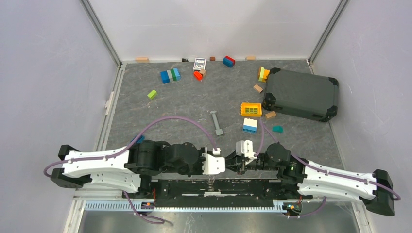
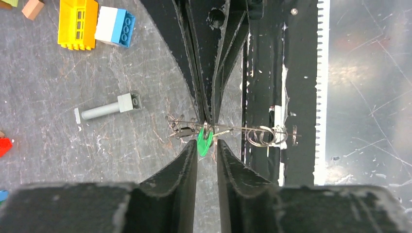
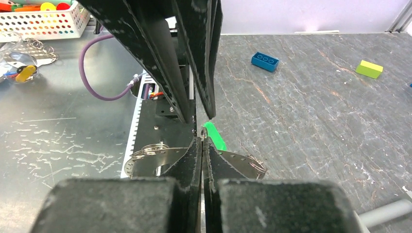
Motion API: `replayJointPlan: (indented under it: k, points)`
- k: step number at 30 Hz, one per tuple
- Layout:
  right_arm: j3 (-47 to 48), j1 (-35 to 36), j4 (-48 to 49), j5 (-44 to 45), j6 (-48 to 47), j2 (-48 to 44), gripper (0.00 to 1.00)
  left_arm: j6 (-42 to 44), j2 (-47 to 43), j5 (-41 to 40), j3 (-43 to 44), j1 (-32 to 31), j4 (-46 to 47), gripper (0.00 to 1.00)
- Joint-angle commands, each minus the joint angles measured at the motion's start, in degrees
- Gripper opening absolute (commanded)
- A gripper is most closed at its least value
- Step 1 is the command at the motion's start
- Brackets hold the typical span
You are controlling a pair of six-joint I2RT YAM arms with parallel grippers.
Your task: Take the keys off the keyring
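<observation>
The two arms meet nose to nose just above the black mounting rail (image 1: 184, 186), and the bunch hangs between them at the rail's far lip. The right gripper (image 3: 203, 141) is pinched tight, on what looks like the keyring (image 2: 262, 136) wire where the green key (image 3: 214, 135) hangs, though I can't swear it isn't the key's own eyelet. The left gripper (image 2: 208, 143) stands at a narrow gap with the green head just beyond its tips, not squeezed that I can see. The other keys (image 2: 179, 130) dangle on both sides of the bunch. To my eye the step is working the green key off the coil. Doing it well means the right arm keeps the wire dead steady. The left should close flat on the green head and walk it along the coil's split rather than tug straight out. A hard pull would likely bend the wire or drag the bunch loose.
</observation>
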Motion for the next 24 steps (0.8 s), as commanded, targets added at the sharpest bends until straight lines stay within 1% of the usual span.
replayJointPlan:
  k: [1,3,7,18,24]
  points:
    - [-0.42,0.08,5.45,0.65,0.04,-1.63,0.00,-1.99,-3.98,0.60,-3.29,-0.20,7.60,0.30]
    - [-0.59,0.07,5.65,0.64,-0.18,-1.94,0.00,-2.49,-5.02,0.58,-4.45,-0.19,8.75,0.33]
    - [-0.96,0.08,6.08,0.10,-0.48,-2.76,0.00,-3.29,-7.15,0.19,-6.54,-0.19,10.84,0.35]
    - [-2.57,0.08,8.93,-1.81,-0.59,-5.84,0.00,-4.37,-14.27,-1.35,-13.72,-0.18,20.07,0.36]
    - [-2.54,0.08,9.52,-2.88,-0.50,-5.87,0.00,-4.05,-15.63,-1.76,-15.58,-0.11,23.94,0.35]
